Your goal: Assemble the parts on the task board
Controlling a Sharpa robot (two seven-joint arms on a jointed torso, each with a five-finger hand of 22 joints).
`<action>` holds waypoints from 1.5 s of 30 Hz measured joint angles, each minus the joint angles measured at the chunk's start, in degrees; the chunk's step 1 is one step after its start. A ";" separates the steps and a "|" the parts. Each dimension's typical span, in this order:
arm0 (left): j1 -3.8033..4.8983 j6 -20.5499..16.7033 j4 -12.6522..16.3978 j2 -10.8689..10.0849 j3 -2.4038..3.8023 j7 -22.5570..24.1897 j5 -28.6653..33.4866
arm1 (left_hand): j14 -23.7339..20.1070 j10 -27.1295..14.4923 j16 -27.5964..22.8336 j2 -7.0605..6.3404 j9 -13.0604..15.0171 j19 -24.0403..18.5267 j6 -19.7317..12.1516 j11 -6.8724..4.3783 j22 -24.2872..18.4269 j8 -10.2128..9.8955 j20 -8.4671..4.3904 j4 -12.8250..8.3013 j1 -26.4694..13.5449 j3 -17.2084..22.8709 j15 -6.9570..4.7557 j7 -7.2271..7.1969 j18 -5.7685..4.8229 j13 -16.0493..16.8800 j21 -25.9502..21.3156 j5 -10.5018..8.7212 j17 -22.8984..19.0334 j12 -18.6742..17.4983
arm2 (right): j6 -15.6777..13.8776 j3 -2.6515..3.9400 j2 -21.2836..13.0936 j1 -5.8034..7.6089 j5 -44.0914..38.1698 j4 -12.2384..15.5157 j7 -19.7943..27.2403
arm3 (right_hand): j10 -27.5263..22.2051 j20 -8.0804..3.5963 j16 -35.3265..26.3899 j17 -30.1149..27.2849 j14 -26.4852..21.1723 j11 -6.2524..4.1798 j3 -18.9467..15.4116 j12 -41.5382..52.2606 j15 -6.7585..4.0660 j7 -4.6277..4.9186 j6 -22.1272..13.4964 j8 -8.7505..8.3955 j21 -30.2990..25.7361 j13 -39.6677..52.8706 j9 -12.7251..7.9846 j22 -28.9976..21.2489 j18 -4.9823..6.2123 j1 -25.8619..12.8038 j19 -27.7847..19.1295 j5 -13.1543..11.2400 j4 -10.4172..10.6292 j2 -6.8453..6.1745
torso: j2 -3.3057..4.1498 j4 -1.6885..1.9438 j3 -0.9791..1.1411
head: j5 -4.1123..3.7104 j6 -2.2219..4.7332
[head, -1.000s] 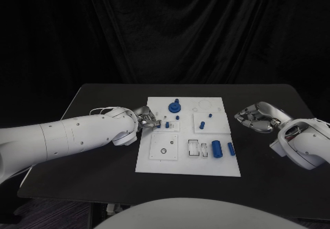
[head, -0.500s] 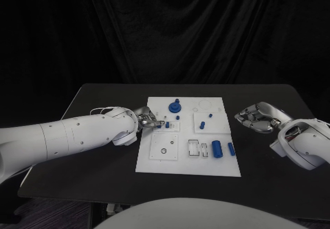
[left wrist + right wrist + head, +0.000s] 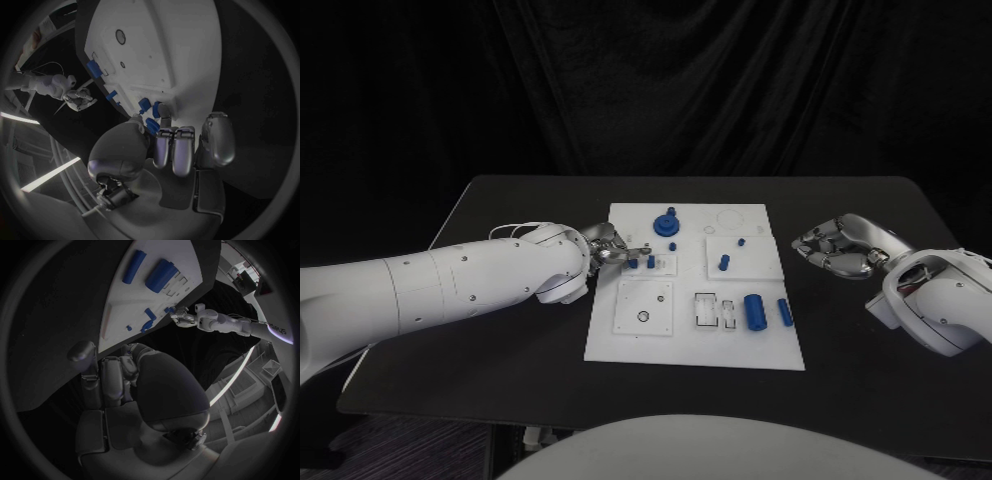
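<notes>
Head view: the white task board (image 3: 692, 290) lies in the middle of the black bench (image 3: 516, 340). The left robot hand (image 3: 613, 252) sits at the board's left edge, fingertips at a small blue peg (image 3: 635, 263) standing there, with a second blue peg (image 3: 651, 262) just beside it. Further back on the board stands a blue knobbed disc (image 3: 666, 224); nearer the front right lie a thick blue cylinder (image 3: 754, 311) and a thinner blue bar (image 3: 785, 312), side by side. The right robot hand (image 3: 831, 247) hovers off the board's right edge, well apart from the parts, fingers curled in around nothing.

Left wrist view: the left robot hand (image 3: 172, 150) reaches to the board's rim (image 3: 187, 60), fingers close together and touching small blue pieces (image 3: 152, 125) there; whether they actually pinch one cannot be told.

Right wrist view: the right robot hand (image 3: 119, 377) is folded, fingers tucked against the palm, holding nothing, beside the board (image 3: 125, 315) with the blue cylinder (image 3: 161, 274) on it.
</notes>
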 measured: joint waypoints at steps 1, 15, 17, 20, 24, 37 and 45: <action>0.00 0.02 -0.01 0.00 0.00 0.00 0.00 | 0.00 0.00 0.00 0.00 0.00 0.00 0.06 0.00 0.00 -0.01 0.00 0.00 0.00 -0.11 0.00 0.06 0.00 0.00 0.00 0.36 0.00 0.00 | 0.00 0.00 0.01 0.00 0.00 -0.01 0.00 | 0.00 0.00 0.00 0.00 0.00 0.00 0.00 0.00 0.00 0.00 0.00 0.00 0.00 0.00 0.00 0.00 0.00 0.00 0.00 0.00 0.00 0.00 | 0.00 0.00 0.00 | 0.01 0.00; -0.15 -1.18 -0.10 -0.13 -0.26 1.02 0.03 | 0.00 0.00 0.00 5.09 1.26 0.00 1.80 0.00 0.00 1.44 -0.01 0.00 2.53 -3.75 0.00 -0.52 0.00 0.00 0.56 16.67 0.00 0.00 | 0.02 0.00 0.00 -0.02 0.00 0.00 0.00 | 0.00 0.00 0.00 0.00 0.00 0.00 0.00 0.00 0.00 0.00 0.00 0.00 0.00 0.00 0.00 0.00 0.00 0.00 0.00 0.00 0.00 0.00 | 0.01 0.00 0.01 | 0.08 0.00; -0.21 -1.63 -0.12 -0.26 -0.29 1.28 0.03 | 0.00 0.00 0.00 5.36 1.24 0.00 1.98 0.00 0.00 2.06 -0.01 0.00 2.81 -3.75 0.00 -0.58 0.00 0.00 0.56 17.00 0.00 0.00 | 0.02 0.00 0.00 -0.02 0.00 0.00 0.00 | 0.00 0.00 0.00 0.00 0.00 0.00 0.00 0.00 0.00 0.00 0.00 0.00 0.00 0.00 0.00 0.00 0.00 0.00 0.00 0.00 0.00 0.00 | 0.01 0.00 0.01 | 0.08 0.00; -0.23 -2.22 -0.16 -0.40 -0.33 1.60 0.03 | 0.00 0.00 0.00 5.36 1.23 -0.01 2.06 0.00 0.00 2.22 -0.01 0.00 2.80 -3.75 0.00 -0.66 0.00 0.00 0.56 17.00 0.00 0.00 | 0.02 0.00 -0.01 -0.02 0.00 0.01 0.00 | 0.00 0.00 0.00 0.00 0.00 0.00 0.00 0.00 0.00 0.00 0.00 0.00 0.00 0.00 0.00 0.00 0.01 0.00 0.00 0.00 0.00 0.00 | 0.01 0.01 0.01 | 0.13 0.00; -0.24 -2.86 -0.11 -0.42 -0.34 1.97 0.03 | 0.00 0.00 0.00 5.36 1.23 0.21 2.06 0.00 0.00 2.46 -0.22 0.00 2.80 -3.75 0.00 -0.66 0.00 0.00 0.78 17.00 0.00 0.00 | 0.02 0.00 -0.01 -0.02 0.00 0.01 0.00 | 0.00 0.00 0.00 0.00 0.00 0.00 0.00 0.00 0.00 0.00 0.00 0.00 0.00 0.00 0.00 0.00 0.00 0.00 0.00 0.00 0.00 0.00 | 0.03 0.01 0.01 | 0.13 0.00; -0.24 -3.75 -0.07 -0.53 -0.34 2.53 0.01 | 0.00 0.00 0.00 5.61 1.23 0.21 2.05 0.00 0.00 2.68 -0.22 0.00 3.05 -3.74 -0.01 -0.66 0.00 0.00 0.78 17.33 0.00 0.00 | 0.02 0.00 -0.03 -0.03 0.00 0.03 -0.01 | 0.00 0.00 0.00 0.00 0.00 0.00 0.00 0.00 0.00 0.00 0.00 0.00 0.00 0.00 0.00 0.00 0.00 0.00 0.00 0.00 0.00 0.00 | 0.02 0.02 0.01 | 0.13 0.00; -0.24 -3.72 0.13 -0.51 -0.34 2.56 0.02 | 0.00 -0.19 0.00 6.03 1.23 0.21 2.27 -0.19 0.00 3.56 -0.22 0.00 3.48 -4.06 -0.01 -0.87 0.00 0.00 1.15 17.33 0.00 0.00 | 0.02 0.00 0.01 -0.06 0.00 0.03 -0.01 | 0.00 0.00 0.00 0.00 0.00 0.00 0.00 0.00 0.00 0.00 0.00 0.00 0.00 0.00 0.00 0.00 0.00 0.00 0.00 0.00 0.00 0.00 | 0.01 0.02 0.01 | 0.20 0.00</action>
